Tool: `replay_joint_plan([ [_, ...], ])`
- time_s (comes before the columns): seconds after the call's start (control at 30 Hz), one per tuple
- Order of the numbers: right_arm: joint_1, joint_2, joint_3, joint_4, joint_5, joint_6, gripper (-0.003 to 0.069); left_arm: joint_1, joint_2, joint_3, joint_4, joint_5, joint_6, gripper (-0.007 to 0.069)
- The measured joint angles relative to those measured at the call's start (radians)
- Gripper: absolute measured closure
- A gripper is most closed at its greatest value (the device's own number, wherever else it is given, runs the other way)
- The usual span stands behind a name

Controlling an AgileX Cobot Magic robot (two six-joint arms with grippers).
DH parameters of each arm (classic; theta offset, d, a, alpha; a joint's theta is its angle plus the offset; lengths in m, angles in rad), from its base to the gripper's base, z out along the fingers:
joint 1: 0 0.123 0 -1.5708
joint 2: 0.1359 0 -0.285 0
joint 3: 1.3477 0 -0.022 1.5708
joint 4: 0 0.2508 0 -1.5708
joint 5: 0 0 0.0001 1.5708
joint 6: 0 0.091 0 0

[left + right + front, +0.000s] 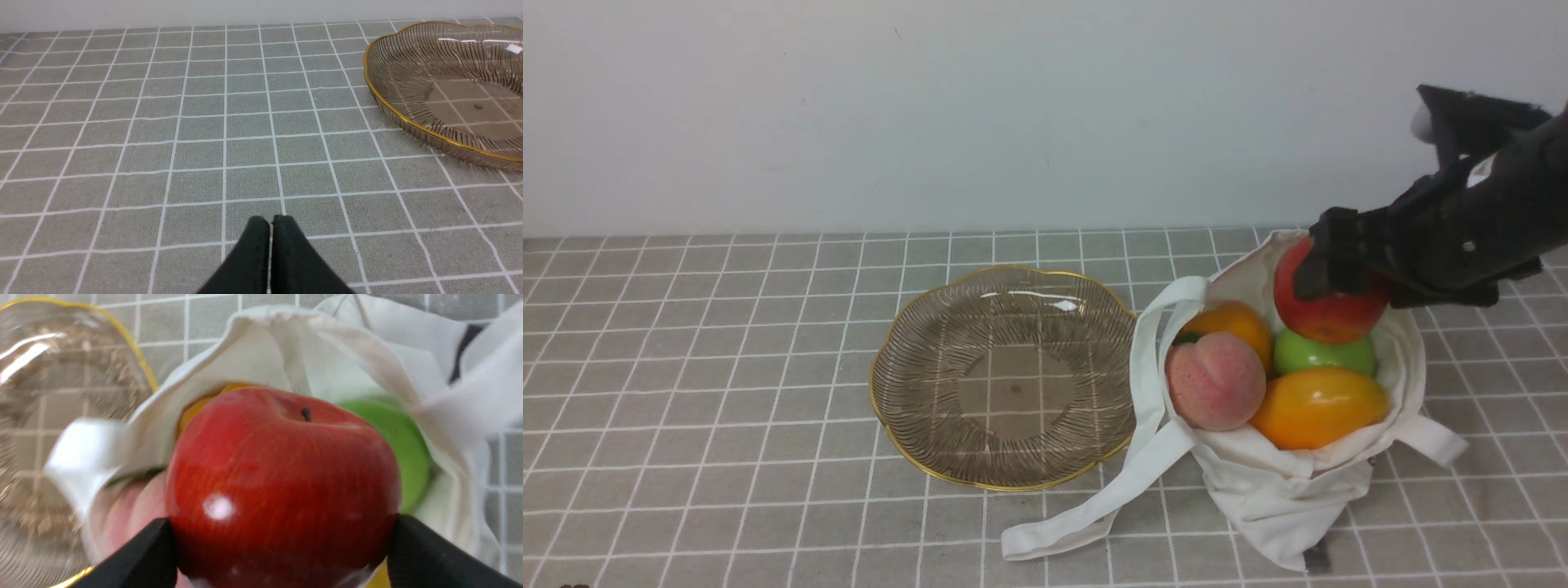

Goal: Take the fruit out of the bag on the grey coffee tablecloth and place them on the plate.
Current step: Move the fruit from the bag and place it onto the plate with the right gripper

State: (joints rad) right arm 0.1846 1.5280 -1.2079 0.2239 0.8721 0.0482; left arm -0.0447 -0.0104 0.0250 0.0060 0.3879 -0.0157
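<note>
The off-white bag (1282, 482) lies open at the right on the grey checked tablecloth (727, 392). In it sit a pink peach (1215, 380), a green apple (1323, 354) and two orange mangoes, one at the front (1319, 406) and one behind (1232, 322). My right gripper (1331, 273) is shut on the red apple (1327, 314), which is raised just above the other fruit; the right wrist view shows the apple (282, 486) between both fingers. The brown glass plate (1005, 376) stands empty left of the bag. My left gripper (271, 222) is shut and empty over bare cloth.
A long white strap (1094, 506) of the bag trails over the cloth in front of the plate. The white wall (931, 114) rises behind the table. The plate's gold rim (392, 110) lies off to one side of my left gripper.
</note>
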Motion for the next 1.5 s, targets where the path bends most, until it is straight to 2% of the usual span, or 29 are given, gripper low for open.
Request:
replay_joint_plan([
  [0.13, 0.0, -0.081, 0.0, 0.017, 0.074, -0.001, 0.0053, 0.0, 0.0, 0.0, 0.0, 0.0, 0.0, 0.0633],
  [0.27, 0.032, -0.152, 0.0, 0.124, 0.123, -0.037, 0.0053, 0.0, 0.0, 0.0, 0.0, 0.0, 0.0, 0.0633],
  [0.4, 0.157, -0.147, 0.0, 0.284, 0.113, -0.158, 0.0053, 0.0, 0.0, 0.0, 0.0, 0.0, 0.0, 0.0633],
  [0.43, 0.165, -0.147, 0.0, 0.293, 0.113, -0.165, 0.0053, 0.0, 0.0, 0.0, 0.0, 0.0, 0.0, 0.0633],
  [0.47, 0.239, -0.128, 0.0, 0.366, 0.069, -0.23, 0.0053, 0.0, 0.0, 0.0, 0.0, 0.0, 0.0, 0.0633],
  [0.53, 0.312, -0.098, 0.0, 0.424, 0.0, -0.29, 0.0053, 0.0, 0.0, 0.0, 0.0, 0.0, 0.0, 0.0633],
  [0.63, 0.415, -0.031, -0.005, 0.46, -0.13, -0.375, 0.0053, 0.0, 0.0, 0.0, 0.0, 0.0, 0.0, 0.0633],
  [0.67, 0.421, -0.025, -0.005, 0.46, -0.136, -0.379, 0.0053, 0.0, 0.0, 0.0, 0.0, 0.0, 0.0, 0.0633],
  [0.77, 0.483, 0.084, -0.076, 0.434, -0.175, -0.428, 0.0053, 0.0, 0.0, 0.0, 0.0, 0.0, 0.0, 0.0633],
  [0.93, 0.496, 0.241, -0.221, 0.335, -0.152, -0.433, 0.0053, 0.0, 0.0, 0.0, 0.0, 0.0, 0.0, 0.0633],
  [1.13, 0.496, 0.405, -0.36, 0.173, -0.13, -0.365, 0.0053, 0.0, 0.0, 0.0, 0.0, 0.0, 0.0, 0.0633],
  [1.33, 0.496, 0.476, -0.39, 0.017, -0.154, -0.319, 0.0053, 0.0, 0.0, 0.0, 0.0, 0.0, 0.0, 0.0633],
  [1.5, 0.496, 0.5, -0.39, -0.045, -0.203, -0.306, 0.0053, 0.0, 0.0, 0.0, 0.0, 0.0, 0.0, 0.0633],
])
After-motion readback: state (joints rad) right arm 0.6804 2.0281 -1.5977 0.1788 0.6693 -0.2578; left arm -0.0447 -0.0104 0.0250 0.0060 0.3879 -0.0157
